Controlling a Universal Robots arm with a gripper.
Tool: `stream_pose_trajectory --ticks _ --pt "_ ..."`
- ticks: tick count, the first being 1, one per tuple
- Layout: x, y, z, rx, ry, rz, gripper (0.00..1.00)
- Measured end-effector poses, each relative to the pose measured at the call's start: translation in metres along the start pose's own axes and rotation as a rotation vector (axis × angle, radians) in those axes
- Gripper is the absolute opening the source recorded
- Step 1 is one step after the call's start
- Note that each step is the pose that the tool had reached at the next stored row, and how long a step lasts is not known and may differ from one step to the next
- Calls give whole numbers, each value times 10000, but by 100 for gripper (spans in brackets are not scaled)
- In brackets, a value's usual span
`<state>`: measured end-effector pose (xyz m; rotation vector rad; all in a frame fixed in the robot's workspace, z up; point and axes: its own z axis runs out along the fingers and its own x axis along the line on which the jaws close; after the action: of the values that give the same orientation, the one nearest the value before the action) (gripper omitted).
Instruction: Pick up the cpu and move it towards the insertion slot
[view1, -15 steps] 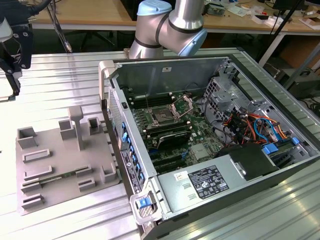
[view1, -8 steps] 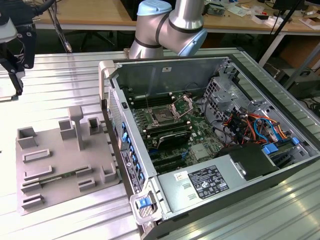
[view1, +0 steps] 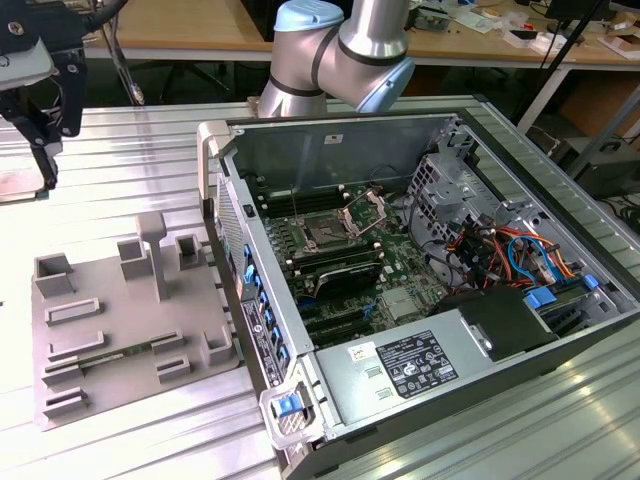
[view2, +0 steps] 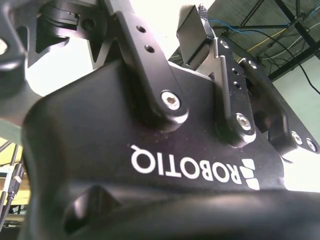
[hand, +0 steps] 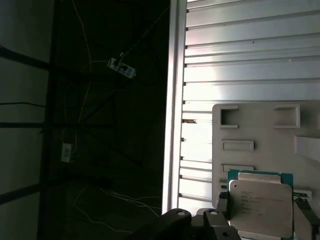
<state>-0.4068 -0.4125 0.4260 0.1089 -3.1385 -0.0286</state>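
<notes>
We see the jaws pinching the cpu (hand: 260, 206) by two opposite edges in the first wrist view. Its silvery top faces the camera, and the grey fixture (hand: 260, 135) lies behind it. In the exterior view the jaws hang above the counter (view1: 130, 150), at the fixture's eleven o'clock. The insertion slot (view1: 328, 236) sits inside the open computer case (view1: 330, 150), at about four o'clock from the jaws and well apart.
</notes>
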Motion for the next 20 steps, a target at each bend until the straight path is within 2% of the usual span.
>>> stream_pose_trajectory --ticks 20 --pt "-210 -15 0 1 0 0 53"
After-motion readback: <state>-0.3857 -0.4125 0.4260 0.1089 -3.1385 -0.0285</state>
